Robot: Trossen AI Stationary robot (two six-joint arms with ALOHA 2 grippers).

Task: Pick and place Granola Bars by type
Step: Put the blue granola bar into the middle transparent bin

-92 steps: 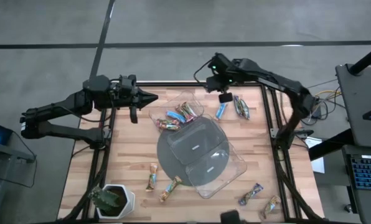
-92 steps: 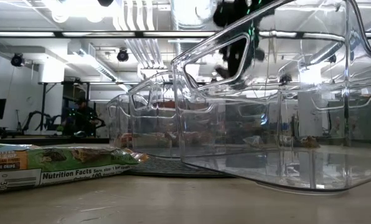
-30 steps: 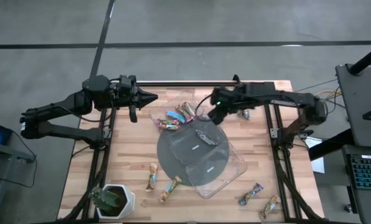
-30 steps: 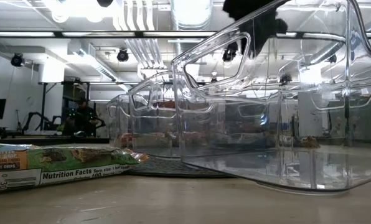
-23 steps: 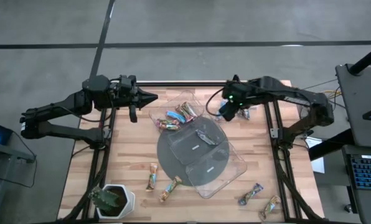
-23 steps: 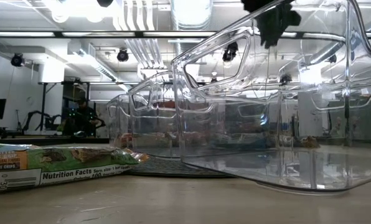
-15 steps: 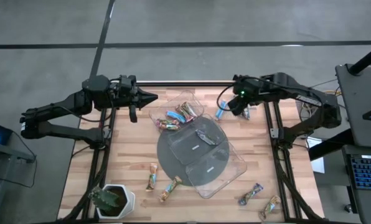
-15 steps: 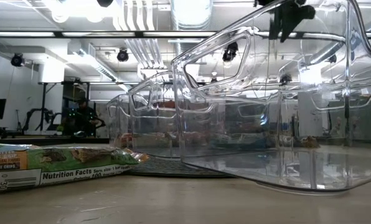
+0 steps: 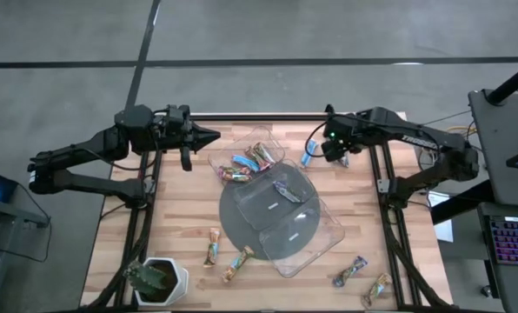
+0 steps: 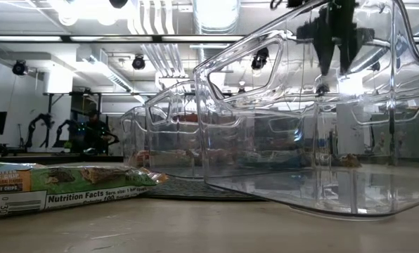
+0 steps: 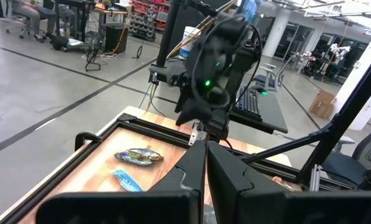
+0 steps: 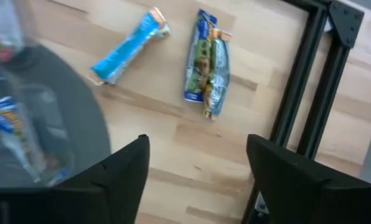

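Note:
Granola Bars lie in several places. A blue bar (image 12: 129,46) and a green bar (image 12: 207,62) rest flat on the wood near the table's far right. Several bars (image 9: 246,161) lie in the far clear tray, and one bar (image 9: 285,191) in the middle tray. My right gripper (image 12: 198,180) hovers open above the wood just near of the blue and green bars, holding nothing; the low view shows it (image 10: 334,39) through a tray wall. At the far left, my left gripper (image 9: 214,135) waits shut and empty.
Three clear trays stand on a grey disc (image 9: 237,222) at the table's middle. Loose bars lie near the front edge (image 9: 213,246) (image 9: 238,263) (image 9: 350,271) (image 9: 379,289). A potted plant (image 9: 155,280) stands at the near left corner. A black frame rail (image 12: 310,93) runs beside the green bar.
My right gripper has drawn away from the trays toward the table's far right, ending over the wood by the blue and green bars, and its fingers have spread wider. The bar in the middle tray was not there before.

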